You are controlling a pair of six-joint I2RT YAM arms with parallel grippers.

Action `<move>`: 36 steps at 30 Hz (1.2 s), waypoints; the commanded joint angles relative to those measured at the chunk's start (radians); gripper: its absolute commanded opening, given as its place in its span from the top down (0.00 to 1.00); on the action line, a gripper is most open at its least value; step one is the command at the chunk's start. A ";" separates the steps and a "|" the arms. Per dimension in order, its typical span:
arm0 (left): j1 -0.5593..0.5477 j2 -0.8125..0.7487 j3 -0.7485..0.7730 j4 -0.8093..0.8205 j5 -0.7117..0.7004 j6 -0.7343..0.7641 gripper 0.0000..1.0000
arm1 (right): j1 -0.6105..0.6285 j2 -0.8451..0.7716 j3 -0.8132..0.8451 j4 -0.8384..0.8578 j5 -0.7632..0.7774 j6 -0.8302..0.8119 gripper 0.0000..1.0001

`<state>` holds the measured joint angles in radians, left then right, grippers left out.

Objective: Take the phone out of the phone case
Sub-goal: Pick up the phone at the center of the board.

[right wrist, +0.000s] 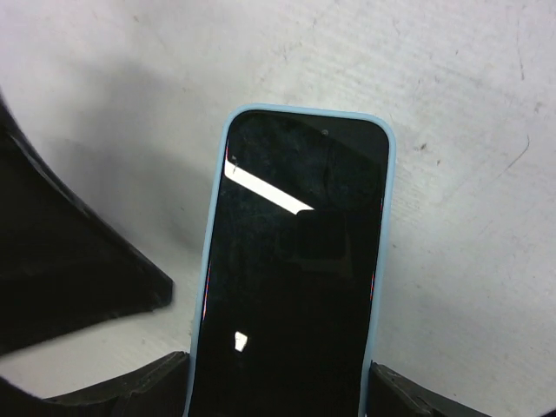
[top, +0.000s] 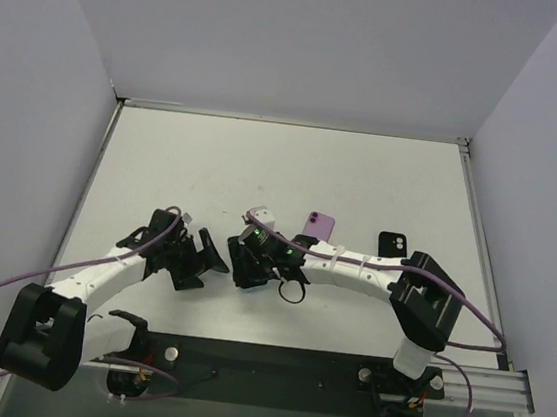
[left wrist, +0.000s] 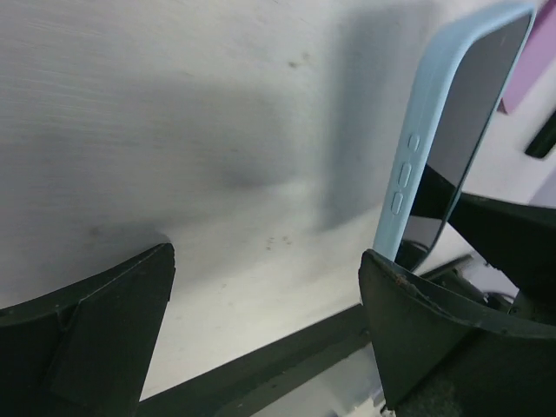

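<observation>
Phone [right wrist: 291, 278] in blue case [left wrist: 408, 156]: lower end clamped across its width by right gripper [right wrist: 278, 395], long axis running straight out from it. Left gripper [left wrist: 261, 347]: spread wide, empty; phone just beside one finger, outside the gap.

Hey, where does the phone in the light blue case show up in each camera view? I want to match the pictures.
Top external: the black-screened phone in its light blue case sits near centre, seen end-on.
Left wrist: the phone is at right, upright, edge-on.
Right wrist: the phone is centre to bottom, screen facing the camera.
Shared landmark: the right gripper clamping its lower end.
</observation>
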<state>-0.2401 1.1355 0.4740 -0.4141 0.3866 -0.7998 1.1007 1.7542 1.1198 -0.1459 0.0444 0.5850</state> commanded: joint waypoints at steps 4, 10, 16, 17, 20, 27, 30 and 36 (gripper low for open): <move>-0.093 0.049 -0.069 0.392 0.118 -0.226 0.03 | 0.007 -0.073 0.015 0.097 -0.069 0.036 0.91; -0.094 0.033 -0.051 0.468 0.118 -0.259 0.03 | 0.011 -0.078 0.011 0.100 -0.072 0.039 0.91; -0.082 0.026 -0.069 0.475 0.106 -0.280 0.07 | 0.014 -0.088 -0.002 0.103 -0.072 0.041 0.92; -0.077 0.021 -0.077 0.498 0.107 -0.288 0.07 | 0.014 -0.090 -0.006 0.103 -0.072 0.041 0.92; -0.070 0.007 -0.083 0.523 0.104 -0.296 0.06 | 0.018 -0.099 -0.015 0.106 -0.077 0.042 0.92; -0.077 0.078 -0.064 0.606 0.146 -0.321 0.20 | 0.027 -0.127 -0.020 0.121 -0.080 0.056 0.92; -0.096 0.095 -0.052 0.636 0.156 -0.334 0.28 | 0.022 -0.130 -0.017 0.120 -0.067 0.058 0.92; -0.105 0.112 -0.041 0.673 0.173 -0.348 0.65 | 0.015 -0.127 0.005 0.120 -0.058 0.065 0.85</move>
<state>-0.3401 1.2392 0.3985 0.1658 0.5270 -1.1145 1.1206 1.6737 1.0859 -0.0620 -0.0330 0.6338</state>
